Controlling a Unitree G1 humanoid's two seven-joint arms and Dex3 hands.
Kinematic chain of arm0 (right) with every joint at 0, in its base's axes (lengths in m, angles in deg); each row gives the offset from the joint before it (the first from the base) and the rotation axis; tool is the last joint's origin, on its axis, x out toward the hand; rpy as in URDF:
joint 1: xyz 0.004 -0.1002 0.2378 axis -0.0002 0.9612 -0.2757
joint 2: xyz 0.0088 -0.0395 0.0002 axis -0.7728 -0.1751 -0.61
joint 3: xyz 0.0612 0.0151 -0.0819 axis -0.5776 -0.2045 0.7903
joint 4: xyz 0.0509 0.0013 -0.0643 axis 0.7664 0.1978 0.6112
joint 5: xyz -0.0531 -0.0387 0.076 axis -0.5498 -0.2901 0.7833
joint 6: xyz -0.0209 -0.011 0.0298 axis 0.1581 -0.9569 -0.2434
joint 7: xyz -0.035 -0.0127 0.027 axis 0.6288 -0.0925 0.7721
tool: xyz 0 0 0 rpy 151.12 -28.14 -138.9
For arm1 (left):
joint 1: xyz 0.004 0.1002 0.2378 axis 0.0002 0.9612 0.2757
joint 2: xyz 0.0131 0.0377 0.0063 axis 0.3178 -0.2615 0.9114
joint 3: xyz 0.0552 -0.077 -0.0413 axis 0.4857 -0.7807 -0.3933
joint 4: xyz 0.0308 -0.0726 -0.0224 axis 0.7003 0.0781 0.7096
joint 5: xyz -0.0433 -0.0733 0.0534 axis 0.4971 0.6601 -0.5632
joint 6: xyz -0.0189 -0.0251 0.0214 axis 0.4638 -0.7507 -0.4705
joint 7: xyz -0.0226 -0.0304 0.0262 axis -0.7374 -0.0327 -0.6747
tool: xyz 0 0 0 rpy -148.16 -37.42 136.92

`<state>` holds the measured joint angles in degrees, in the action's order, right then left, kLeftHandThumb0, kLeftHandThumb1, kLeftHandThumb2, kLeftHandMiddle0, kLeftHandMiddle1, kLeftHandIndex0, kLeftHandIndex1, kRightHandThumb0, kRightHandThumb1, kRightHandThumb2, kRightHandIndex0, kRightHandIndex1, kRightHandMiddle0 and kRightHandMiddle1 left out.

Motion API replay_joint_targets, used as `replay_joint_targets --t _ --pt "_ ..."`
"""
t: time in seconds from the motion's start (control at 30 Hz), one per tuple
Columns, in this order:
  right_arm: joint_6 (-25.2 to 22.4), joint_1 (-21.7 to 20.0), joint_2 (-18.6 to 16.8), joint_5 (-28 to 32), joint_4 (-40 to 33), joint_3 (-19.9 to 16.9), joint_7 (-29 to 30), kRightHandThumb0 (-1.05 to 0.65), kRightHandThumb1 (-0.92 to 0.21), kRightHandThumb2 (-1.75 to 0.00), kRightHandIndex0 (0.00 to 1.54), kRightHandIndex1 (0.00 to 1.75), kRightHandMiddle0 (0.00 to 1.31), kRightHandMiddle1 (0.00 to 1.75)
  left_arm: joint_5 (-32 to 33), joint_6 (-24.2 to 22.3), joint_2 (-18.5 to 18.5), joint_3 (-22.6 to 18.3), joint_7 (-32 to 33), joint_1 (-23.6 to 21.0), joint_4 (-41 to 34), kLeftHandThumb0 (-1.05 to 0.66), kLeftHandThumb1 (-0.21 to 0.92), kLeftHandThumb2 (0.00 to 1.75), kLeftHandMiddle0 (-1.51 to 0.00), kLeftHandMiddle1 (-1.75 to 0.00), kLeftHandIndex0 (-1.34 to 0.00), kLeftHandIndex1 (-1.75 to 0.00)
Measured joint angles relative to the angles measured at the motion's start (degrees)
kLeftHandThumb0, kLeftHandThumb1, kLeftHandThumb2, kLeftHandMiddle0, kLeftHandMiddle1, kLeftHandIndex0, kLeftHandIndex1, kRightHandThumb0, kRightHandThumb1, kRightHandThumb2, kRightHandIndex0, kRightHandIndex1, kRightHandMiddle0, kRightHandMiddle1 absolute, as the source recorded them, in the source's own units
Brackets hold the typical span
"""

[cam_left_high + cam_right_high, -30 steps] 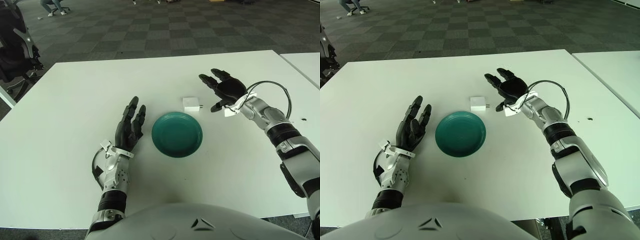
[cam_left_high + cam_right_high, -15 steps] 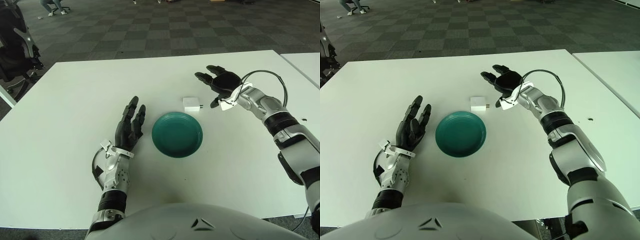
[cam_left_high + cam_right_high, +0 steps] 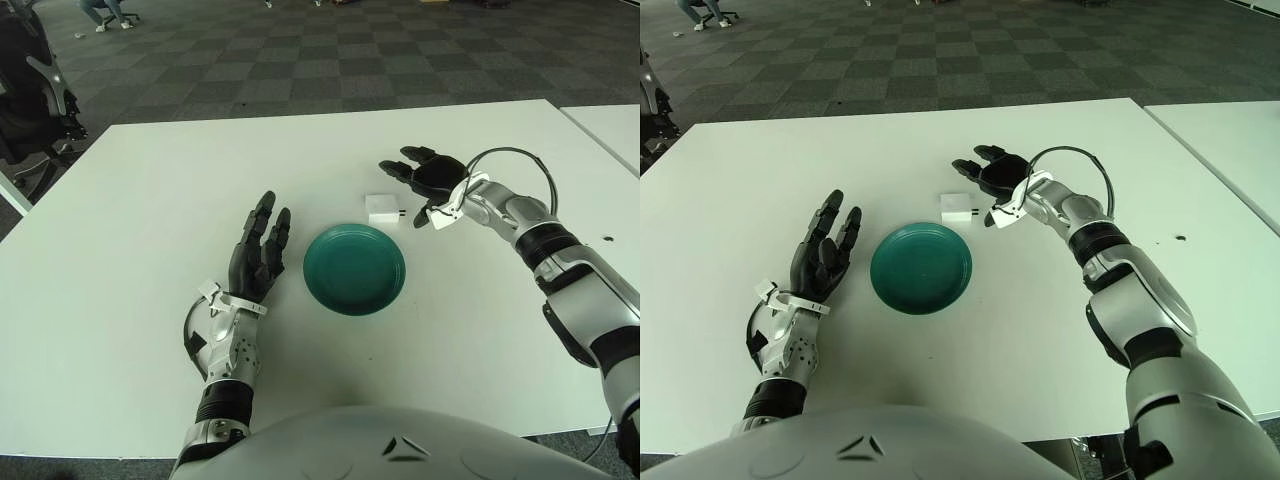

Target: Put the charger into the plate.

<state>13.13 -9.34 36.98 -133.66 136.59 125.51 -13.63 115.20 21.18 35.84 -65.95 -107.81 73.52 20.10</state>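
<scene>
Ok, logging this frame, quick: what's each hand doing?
Left hand: open, fingers straight, left of the plate.
Right hand: open, holding nothing, just right of the charger.

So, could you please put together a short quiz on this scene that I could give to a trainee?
1. True or false: the charger already lies in the plate.
2. Which hand is nearest the charger? A) the left hand B) the right hand
3. Fill in: the right hand's fingers are ____, holding nothing.

Key
1. False. The white charger sits on the table, just beyond the green plate's far rim.
2. B. The right hand shows just to the right of the charger, not gripping it; the left hand shows flat, left of the plate.
3. Open.
</scene>
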Motion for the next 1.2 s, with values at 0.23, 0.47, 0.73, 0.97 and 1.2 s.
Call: replay_joint_targets --t 0.23,0.47,0.73,0.97,1.2 --pt "0.0 -3.2 -2.7 1.6 4.1 0.4 -1.4 -1.03 -0.92 -0.15 0.0 0.0 0.0 0.0 0.3 -0.5 0.0 0.1 -0.2 0.0 -0.1 -1.05 0.92 0.57 -0.01 0.0 0.0 -0.22" --pt "1.3 -3.7 -5.6 6.1 8.6 -0.6 -3.8 -1.05 -0.92 -0.18 0.0 0.0 0.0 0.0 2.3 -2.4 0.0 0.1 -1.8 0.0 -0.2 -1.05 0.92 0.56 0.0 0.0 0.0 -0.21" --pt "1.7 -3.7 -6.5 8.0 9.9 -1.3 -4.8 -1.05 -0.92 -0.17 0.0 0.0 0.0 0.0 2.4 -3.5 0.0 0.3 -2.0 0.2 -0.5 -1.05 0.92 0.54 0.0 0.0 0.0 -0.2" --pt "0.7 -3.9 -7.5 8.1 11.3 -1.0 -5.6 -1.05 -0.92 -0.18 0.0 0.0 0.0 0.0 2.5 -4.1 0.0 0.3 -2.1 0.3 -0.7 -1.05 0.92 0.54 0.0 0.0 0.0 -0.19" --pt "-0.2 -4.4 -8.9 7.9 11.9 -0.1 -6.8 -1.05 -0.92 -0.17 0.0 0.0 0.0 0.0 2.5 -4.2 0.0 0.4 -2.2 0.3 -0.7 -1.05 0.92 0.56 0.0 0.0 0.0 -0.17"
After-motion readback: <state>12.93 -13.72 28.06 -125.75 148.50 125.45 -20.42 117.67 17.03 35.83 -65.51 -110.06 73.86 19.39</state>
